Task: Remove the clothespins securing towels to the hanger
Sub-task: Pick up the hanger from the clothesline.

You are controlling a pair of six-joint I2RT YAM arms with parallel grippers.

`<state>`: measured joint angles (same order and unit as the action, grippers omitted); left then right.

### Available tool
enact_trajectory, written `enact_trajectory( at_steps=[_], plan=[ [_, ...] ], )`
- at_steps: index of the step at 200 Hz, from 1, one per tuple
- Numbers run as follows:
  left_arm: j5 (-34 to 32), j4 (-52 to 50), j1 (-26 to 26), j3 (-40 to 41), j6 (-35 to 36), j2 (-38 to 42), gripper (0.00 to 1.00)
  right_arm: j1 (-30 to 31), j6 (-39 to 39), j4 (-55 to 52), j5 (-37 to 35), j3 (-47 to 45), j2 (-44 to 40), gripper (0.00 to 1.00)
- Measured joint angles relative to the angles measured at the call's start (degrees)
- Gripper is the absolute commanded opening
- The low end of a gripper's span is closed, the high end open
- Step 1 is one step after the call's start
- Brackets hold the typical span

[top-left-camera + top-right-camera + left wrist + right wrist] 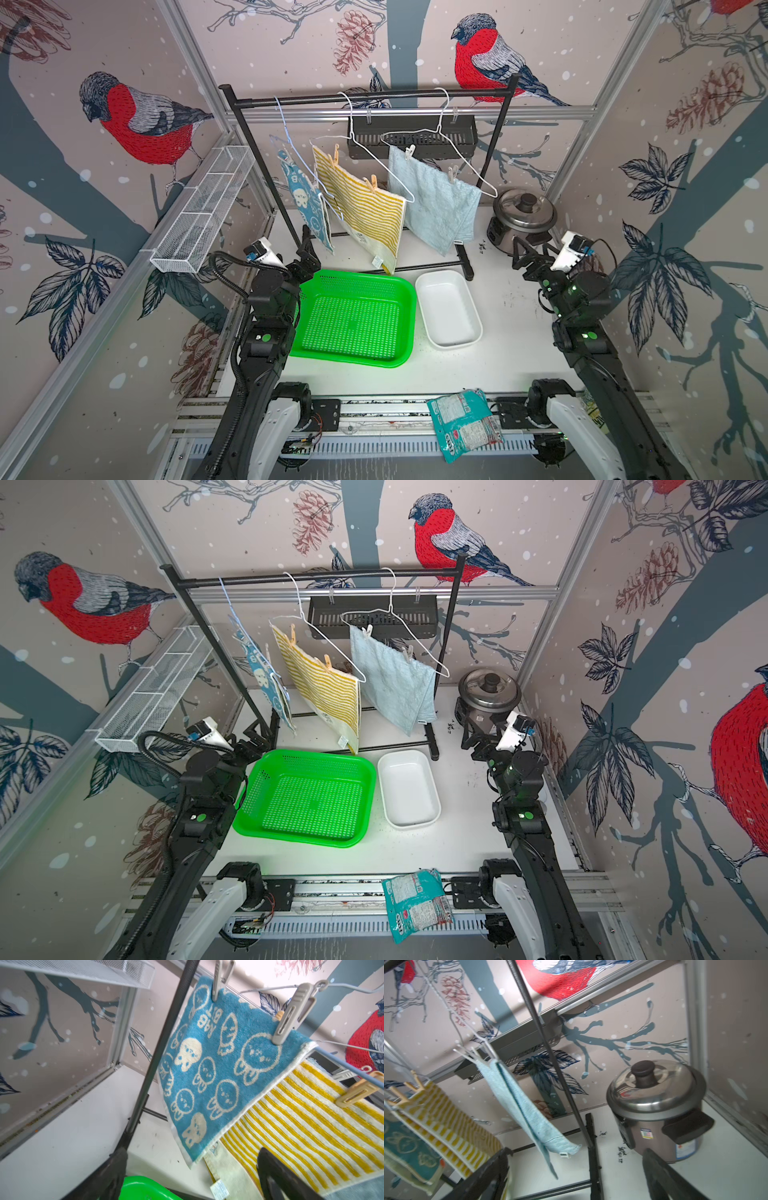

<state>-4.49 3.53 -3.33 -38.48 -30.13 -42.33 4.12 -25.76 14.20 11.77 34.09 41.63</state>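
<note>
Three towels hang on thin wire hangers [342, 1064] from black tube rack [311, 99] at surface's [519, 332] far edge: teal terry towel [218, 1064] w/ 2 ribbed grey plastic pins [291, 1016]; yellow-striped towel [365, 208] w/ tan pins [371, 183]; pale-blue terry towel [436, 199] w/ white pins [409, 151]; L tool [306, 249] jaws wide apart, empty, nr left edge; R tool [532, 253] likewise, nr right edge by round steel cooker [523, 216].

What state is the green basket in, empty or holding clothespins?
Empty: in both top views the green basket shows only its bare perforated floor. The clothespins are clipped on the hanging towels.
</note>
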Motion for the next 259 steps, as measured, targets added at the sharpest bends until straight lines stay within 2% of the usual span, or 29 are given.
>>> enact_trajectory(
  at_steps=[28,73,139,176,221,259],
  plan=[
    [5.16,-4.22,0.0,-6.34,-1.51,-3.56,0.96,7.06,1.9,-2.19,3.17,4.68,3.43,0.99],
    [10.99,-10.47,0.5,-17.46,-2.51,-7.34,0.96,18.53,7.32,-3.45,2.82,6.38,6.86,1.0],
    [22.14,-14.75,9.99,-32.39,-4.61,-12.83,0.97,31.67,15.19,-3.23,0.02,7.15,12.28,0.99],
    [30.56,-14.38,12.17,-39.6,-9.01,-19.19,0.97,35.41,17.16,-0.66,-1.38,5.9,13.29,1.0],
    [42.21,-7.48,18.51,-42.8,-22.95,-27.17,0.96,37.75,19.3,1.68,-2.86,4.59,13.55,0.99],
    [46.51,-3.15,19.45,-46.03,-30.32,-31.19,0.94,38.42,20.13,2.78,-4.17,3.48,13.4,1.0]
  ],
)
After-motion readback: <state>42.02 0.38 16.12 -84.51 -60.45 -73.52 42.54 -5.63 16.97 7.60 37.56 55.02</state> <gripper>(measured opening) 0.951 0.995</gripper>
